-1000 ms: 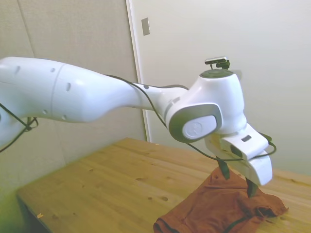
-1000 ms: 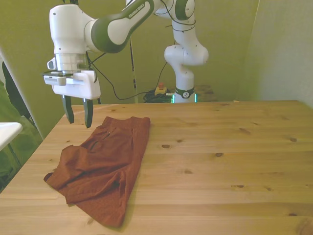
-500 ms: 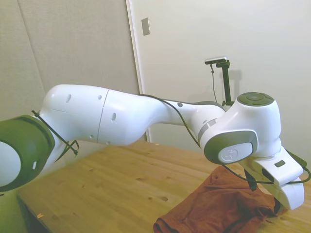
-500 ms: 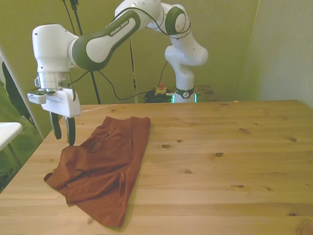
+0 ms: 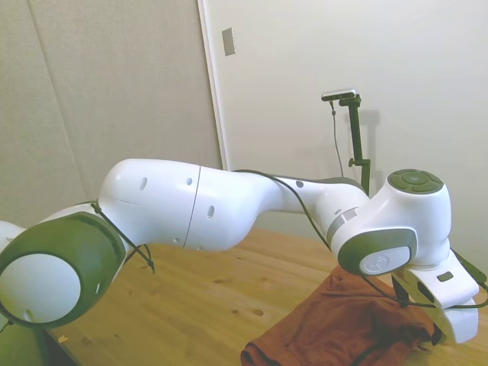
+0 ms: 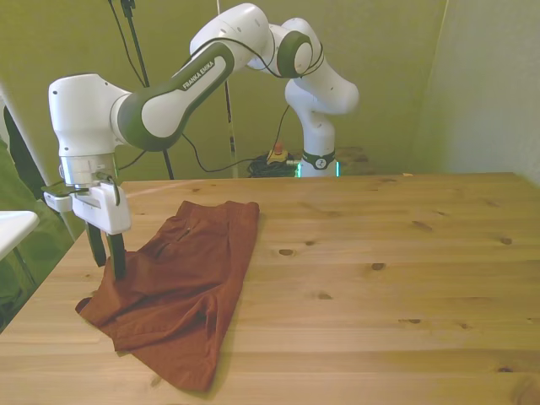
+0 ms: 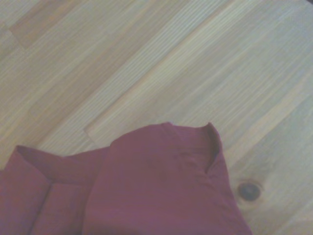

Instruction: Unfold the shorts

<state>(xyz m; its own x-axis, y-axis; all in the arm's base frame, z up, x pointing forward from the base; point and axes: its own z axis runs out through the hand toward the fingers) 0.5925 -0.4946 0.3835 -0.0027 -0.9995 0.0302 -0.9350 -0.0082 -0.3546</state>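
Note:
The rust-orange shorts (image 6: 181, 283) lie crumpled and folded on the wooden table (image 6: 380, 287), toward the front view's left. My gripper (image 6: 110, 270) points straight down at the cloth's left edge, fingers fully open, their tips at cloth level. Nothing shows held between them. In the side view the shorts (image 5: 343, 328) bunch at the lower right, and the white hand (image 5: 450, 309) hangs over their far end with its fingers mostly hidden. The wrist view shows a folded corner of the shorts (image 7: 146, 191) on bare wood (image 7: 146, 73).
The table's left edge (image 6: 63, 261) runs close beside the gripper. A white surface (image 6: 13, 224) stands just beyond that edge. Bare wood stretches across the front view's right half. The robot's base (image 6: 319, 160) sits behind the far edge.
The gripper has come down and shifted toward the front view's left, from above the shorts' far part to their left edge. The shorts have not moved.

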